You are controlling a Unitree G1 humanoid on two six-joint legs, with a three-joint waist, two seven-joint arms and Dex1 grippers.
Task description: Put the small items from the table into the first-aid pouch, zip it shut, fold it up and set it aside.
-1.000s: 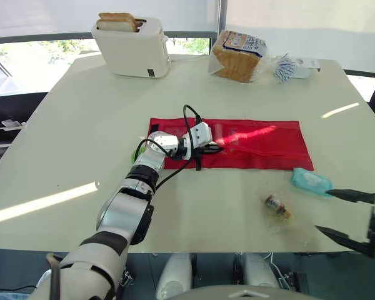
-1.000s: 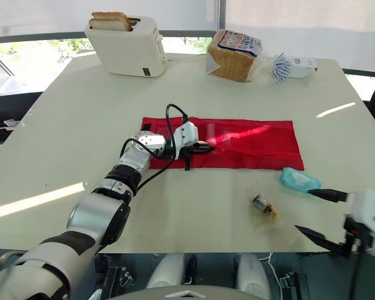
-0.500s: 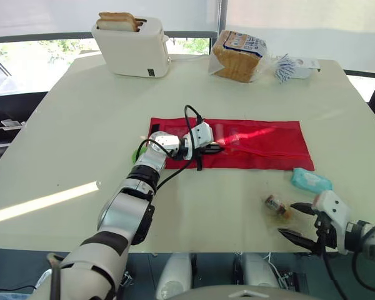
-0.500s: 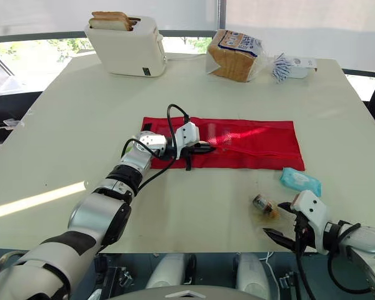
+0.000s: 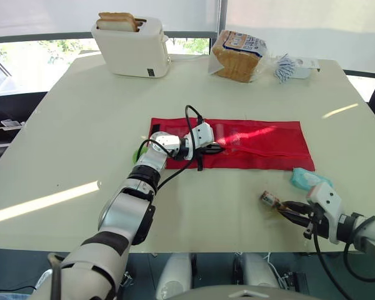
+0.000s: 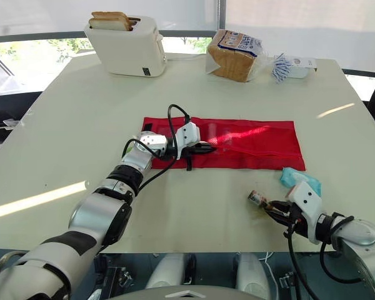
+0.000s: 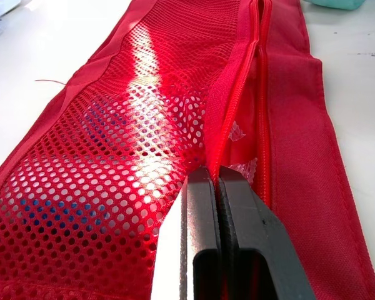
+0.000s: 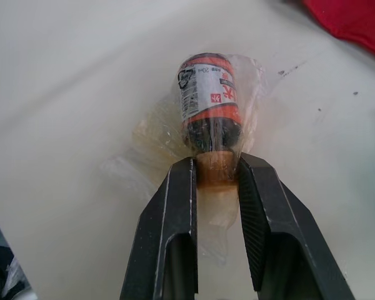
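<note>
Pale tabletop (image 5: 81, 125), near its front edge: my right fingers (image 8: 178, 206) clamp only the cap end of the bottle (image 8: 209, 103), through loose film. Judged liable to slip or pivot. Meanwhile my left fingers (image 7: 203, 206) pinch the pouch (image 5: 262, 140) at its zip edge; that opening could sag.

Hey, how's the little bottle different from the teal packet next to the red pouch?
The bottle is dark with an orange label, inside a clear wrapper; the packet is plain teal. The right gripper is shut on the bottle's cap; the packet lies free. Both are small and outside the red pouch.
</note>
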